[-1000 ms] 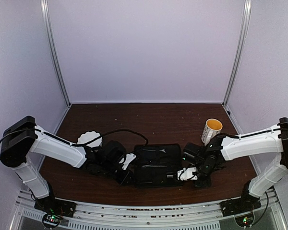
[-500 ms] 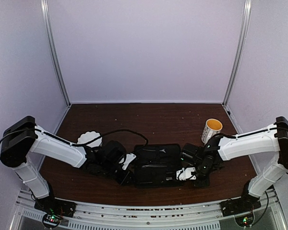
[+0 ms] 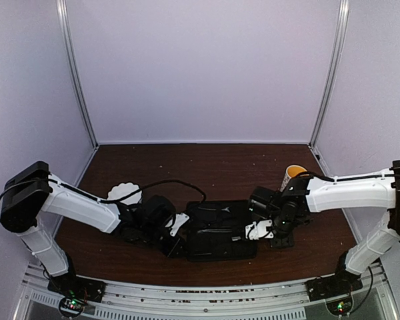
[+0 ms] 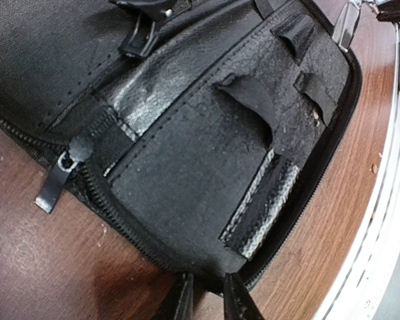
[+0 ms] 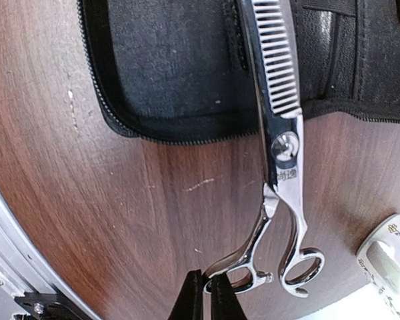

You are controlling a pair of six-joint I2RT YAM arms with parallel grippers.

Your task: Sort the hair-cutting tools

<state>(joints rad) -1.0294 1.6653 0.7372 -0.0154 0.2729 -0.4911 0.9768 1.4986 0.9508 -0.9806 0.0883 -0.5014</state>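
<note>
A flat black zip case lies open on the table between my arms. My right gripper is shut on a ring handle of silver thinning scissors. Their toothed blade lies across the case's edge, and the handles hang over bare wood. In the top view this gripper is at the case's right edge. My left gripper pinches the rim at a corner of the case, at its left front side in the top view. A short black piece lies on the case's far part. The other tools are hidden.
A white fluted bowl stands behind my left arm. A white mug with a yellow inside stands behind my right arm and shows in the right wrist view. The metal rail runs along the table's near edge.
My right gripper has moved a little away from the front edge with the scissors. The right arm now covers more of the mug. The left arm has stayed put.
</note>
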